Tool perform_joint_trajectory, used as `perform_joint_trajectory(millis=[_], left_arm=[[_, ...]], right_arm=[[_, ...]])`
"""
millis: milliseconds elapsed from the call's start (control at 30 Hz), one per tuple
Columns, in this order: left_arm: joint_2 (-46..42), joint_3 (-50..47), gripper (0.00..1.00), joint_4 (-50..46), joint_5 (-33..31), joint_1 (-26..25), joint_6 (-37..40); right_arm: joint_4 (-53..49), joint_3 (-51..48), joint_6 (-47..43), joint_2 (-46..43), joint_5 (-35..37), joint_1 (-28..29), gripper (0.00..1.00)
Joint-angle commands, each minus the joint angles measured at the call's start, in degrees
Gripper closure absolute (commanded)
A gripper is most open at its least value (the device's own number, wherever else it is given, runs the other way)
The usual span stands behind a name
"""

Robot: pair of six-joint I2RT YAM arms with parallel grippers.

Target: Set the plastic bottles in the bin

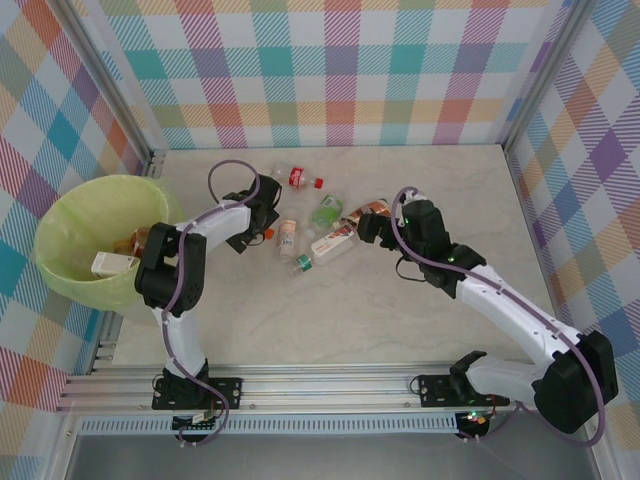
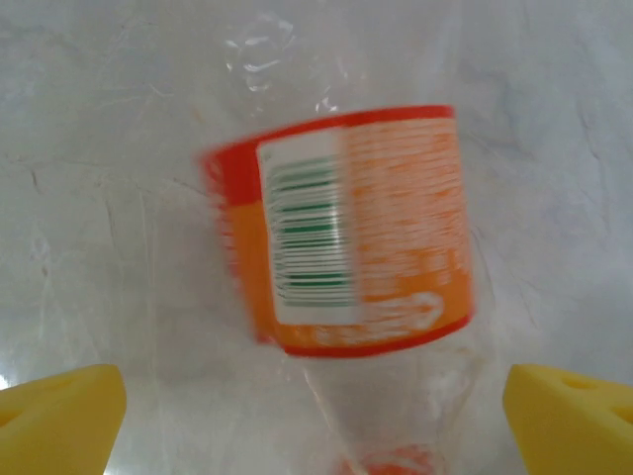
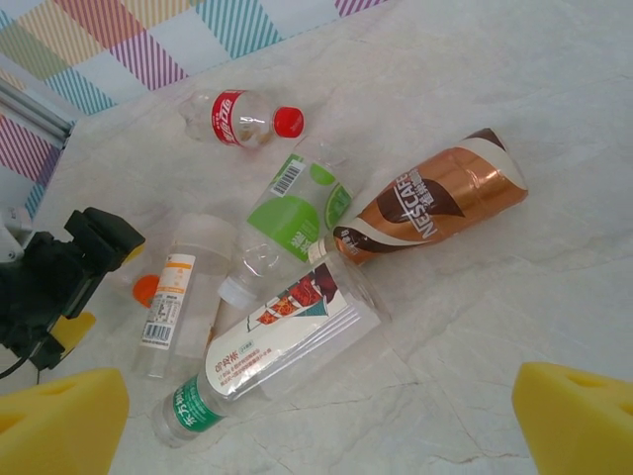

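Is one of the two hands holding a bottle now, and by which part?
Nothing is held. The left hand and the right hand are both open.

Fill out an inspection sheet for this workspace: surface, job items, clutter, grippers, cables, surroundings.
Surface: pale marbled tabletop.
Job's things: yellow-green bin at far left, a few items already inside. Loose on the table: red-label bottle, green-label bottle, brown Nescafé bottle, slim white-label bottle, large green-capped bottle, orange-label bottle.
Clutter: nothing seen.
Grippers: left gripper open, fingers either side of the orange-label bottle; right gripper open, above the pile.
Cables: left arm's purple cable loops free; right arm's purple cable follows the arm.
Surroundings: plaid walls, aluminium frame rail.
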Motion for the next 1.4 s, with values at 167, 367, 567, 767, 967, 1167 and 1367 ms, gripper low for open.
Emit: perform_joint_trajectory(millis=[167, 367, 567, 767, 967, 1167, 1367], left_arm=[[5.83, 2.23, 0.15, 6.85, 1.68, 1.64, 7.04], [6.04, -1.43, 0.36, 12.66, 3.77, 2.6, 11.76], [3.92, -4.84, 0.51, 16.14, 6.35, 2.82, 16.53], [-3.13, -10.18, 0.64, 19.32, 10.77, 2.61, 20.77], [-12.94, -15.67, 0.84, 22.35, 16.41, 1.41, 25.07], [-25.78, -17.71, 1.0, 19.87, 21.1, 0.77, 26.14], [-36.54, -13.01, 1.0, 11.87, 23.74, 0.77, 31.98]], right_arm=[[-0.77, -3.21, -1.49, -5.02, 3.43, -0.31, 0.0], [-1.12, -4.0, -2.42, -7.07, 4.01, -0.3, 0.0], [-2.36, -3.73, -2.1, -7.18, 4.62, -0.31, 0.0], [-1.7, -4.17, -1.63, -6.49, 5.15, -0.28, 0.0], [-0.57, -3.12, -1.19, -4.75, 4.83, -0.33, 0.0], [1.44, -3.59, -0.15, -3.67, 5.12, -0.32, 0.0], [4.43, -3.21, 0.95, -0.89, 4.89, -0.3, 0.0]])
